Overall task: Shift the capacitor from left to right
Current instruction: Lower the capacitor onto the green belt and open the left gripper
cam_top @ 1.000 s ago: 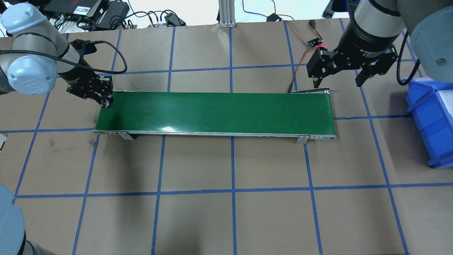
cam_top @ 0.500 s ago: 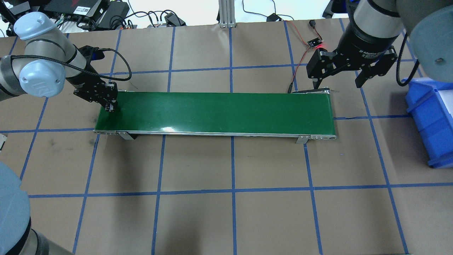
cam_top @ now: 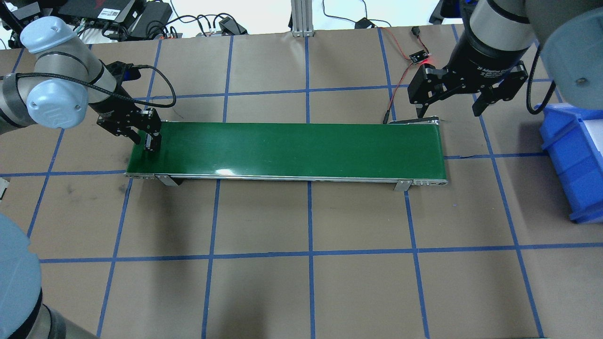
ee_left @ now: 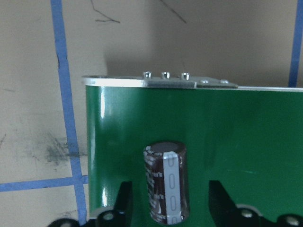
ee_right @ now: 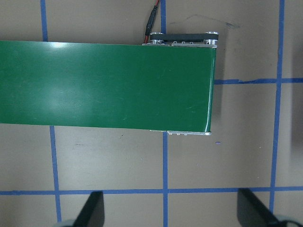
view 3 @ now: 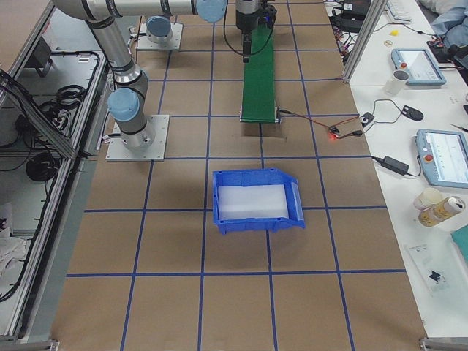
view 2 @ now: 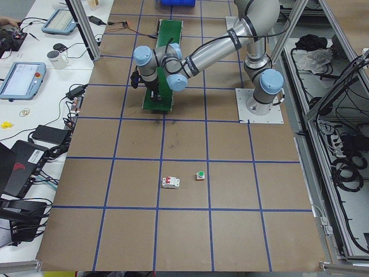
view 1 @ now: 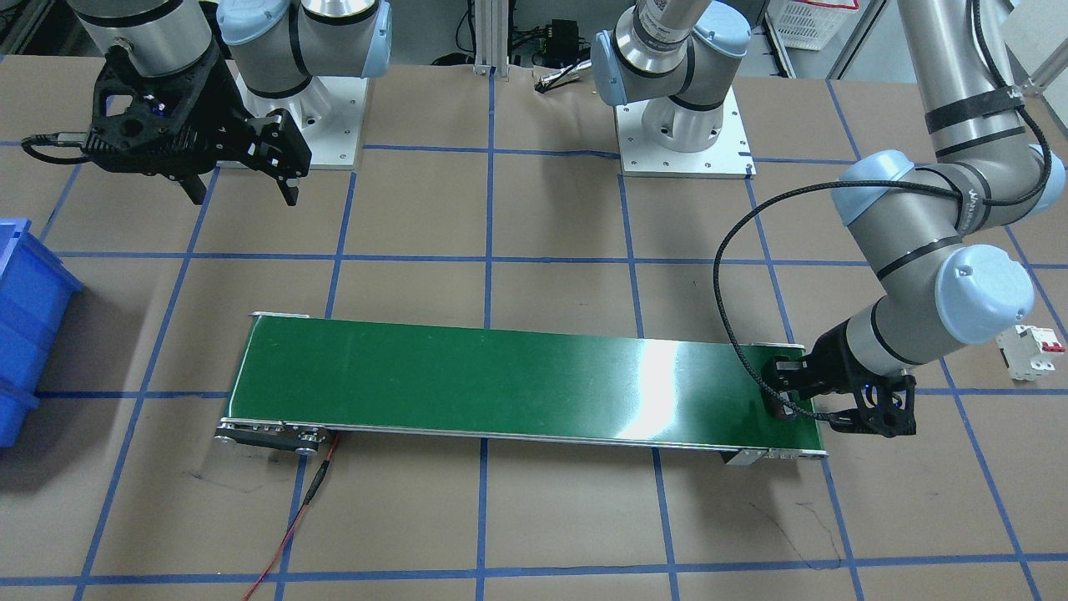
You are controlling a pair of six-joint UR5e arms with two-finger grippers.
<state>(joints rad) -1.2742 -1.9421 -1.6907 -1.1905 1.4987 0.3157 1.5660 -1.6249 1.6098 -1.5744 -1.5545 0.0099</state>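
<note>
The capacitor [ee_left: 165,187], a stubby dark cylinder with a pale stripe, lies on the left end of the green conveyor belt [cam_top: 292,148]. My left gripper [cam_top: 145,140] is low over that end, also in the front view [view 1: 822,407]. In the left wrist view, my left gripper [ee_left: 170,189] is open, with a gap between the capacitor and each finger. My right gripper [cam_top: 450,109] is open and empty above the belt's far right end. It also shows in the front view [view 1: 242,192] and in its own wrist view [ee_right: 173,208].
A blue bin [cam_top: 574,160] stands on the table right of the belt. A red wire with a lit sensor board [cam_top: 414,56] runs to the belt's right end. A white circuit breaker [view 2: 170,182] and a green-capped button [view 2: 200,175] sit on the table left of the belt.
My left gripper has moved down a little over the belt's left end, and its fingers have spread apart. The right arm has barely moved.
</note>
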